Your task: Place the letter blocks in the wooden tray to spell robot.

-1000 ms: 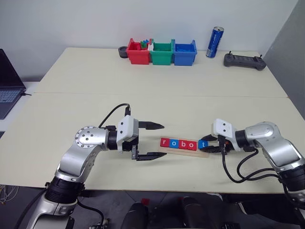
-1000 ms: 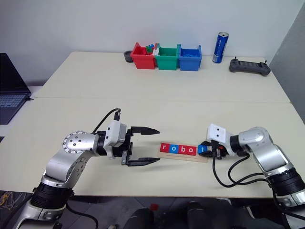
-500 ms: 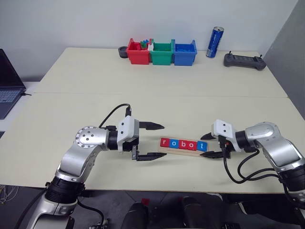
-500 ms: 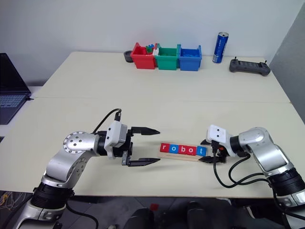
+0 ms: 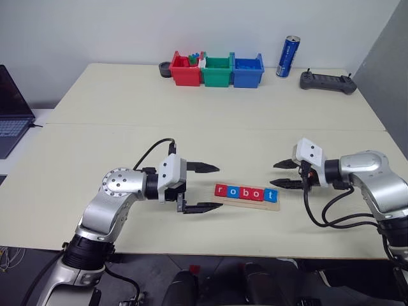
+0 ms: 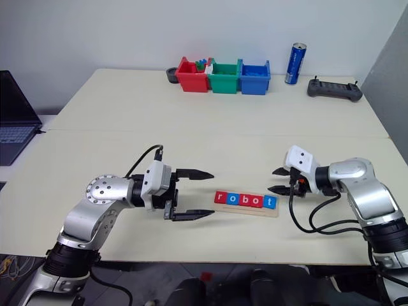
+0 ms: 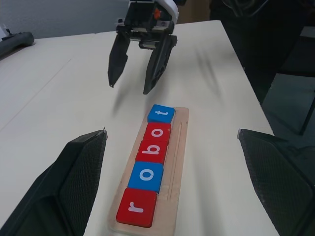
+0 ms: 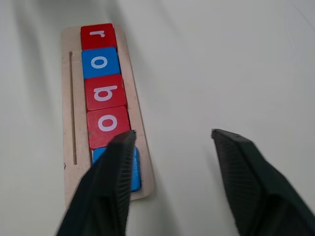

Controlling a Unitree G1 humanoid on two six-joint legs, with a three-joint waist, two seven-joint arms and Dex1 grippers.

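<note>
Your five letter blocks [image 5: 246,192] sit in a row inside the wooden tray [image 5: 275,206], reading r, o, b, o, t from the robot's left to its right, so by my reading the word is spelled and nothing is left to place. The tray lies on the desk [image 5: 210,140] with its long axis running left to right between the two arms. The right gripper [image 5: 287,174] hangs just beyond the tray's "t" end and slightly above it, clear of the blue t tile, its jaws spread and holding nothing; it is the nearer arm to that end. The left gripper [image 5: 209,187] hovers just off the tray's "r" end, jaws spread wide and empty, pointing along the tray's length. Far beyond the tray, at the desk's back edge, stand red, green and blue bins [image 5: 217,70], a blue can [image 5: 287,57] and a black controller [image 5: 327,81]. A laptop [image 5: 11,108] sits well to the tray's left.
</note>
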